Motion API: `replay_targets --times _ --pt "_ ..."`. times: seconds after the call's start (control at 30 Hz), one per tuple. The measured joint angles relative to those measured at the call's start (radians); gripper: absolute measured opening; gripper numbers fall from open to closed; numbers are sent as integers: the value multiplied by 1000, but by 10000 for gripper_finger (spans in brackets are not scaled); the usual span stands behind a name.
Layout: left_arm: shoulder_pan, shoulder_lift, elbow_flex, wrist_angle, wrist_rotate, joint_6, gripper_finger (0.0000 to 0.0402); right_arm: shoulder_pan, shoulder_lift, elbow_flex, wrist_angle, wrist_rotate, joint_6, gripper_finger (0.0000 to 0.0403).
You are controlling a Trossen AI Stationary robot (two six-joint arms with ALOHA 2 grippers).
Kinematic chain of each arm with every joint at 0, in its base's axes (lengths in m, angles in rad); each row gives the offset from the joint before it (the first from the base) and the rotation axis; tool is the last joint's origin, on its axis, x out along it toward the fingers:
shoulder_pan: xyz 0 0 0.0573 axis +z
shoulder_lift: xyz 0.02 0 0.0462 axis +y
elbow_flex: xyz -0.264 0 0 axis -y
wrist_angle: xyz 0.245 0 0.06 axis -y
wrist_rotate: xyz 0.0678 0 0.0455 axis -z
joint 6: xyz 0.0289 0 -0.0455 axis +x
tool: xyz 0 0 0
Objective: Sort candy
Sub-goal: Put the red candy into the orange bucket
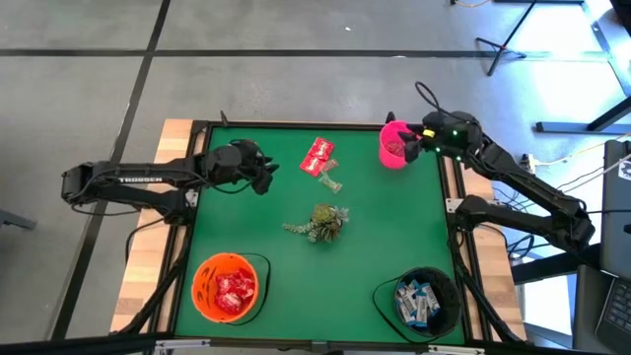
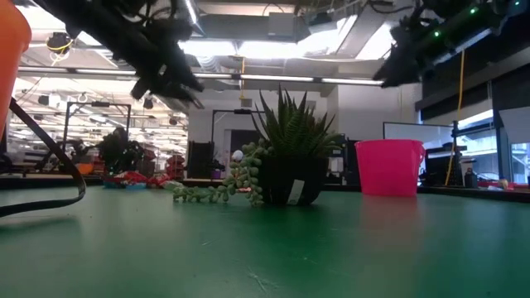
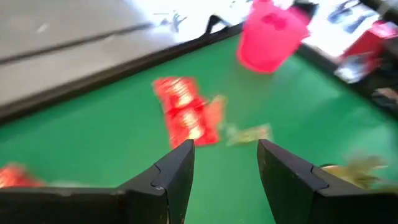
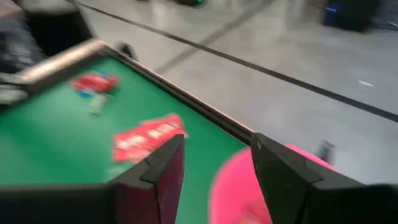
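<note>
While an orange bowl (image 1: 229, 287) of red candy and a black bowl (image 1: 422, 302) of white-and-blue candy sit nearest, the left gripper (image 1: 264, 177) hovers, fingers apart and empty, beside loose red candy (image 1: 318, 156); the right gripper (image 1: 409, 141), fingers parted and empty, hangs over the pink cup (image 1: 392, 146).

"TROSSEN" on left arm (image 1: 138, 180)

Shiny red packets (image 1: 319, 155) are seen lying flat on the green mat, toward its far edge. Just beside them, a small clear-wrapped piece (image 1: 331, 182) is found. More red packets (image 1: 235, 289) are piled in the orange bowl, and white-and-blue packets (image 1: 418, 301) are heaped in the black bowl. A dark piece (image 1: 393, 148) is glimpsed inside the pink bowl.
</note>
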Motion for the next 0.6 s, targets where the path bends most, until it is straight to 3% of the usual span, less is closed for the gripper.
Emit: replay_targets --times 0.23,0.6 --pt "187 28 0 -331 3 -109 165 0 0 0 72 -106 51 184" --pt "402 93 44 -500 24 -48 165 1 0 0 71 -124 76 184"
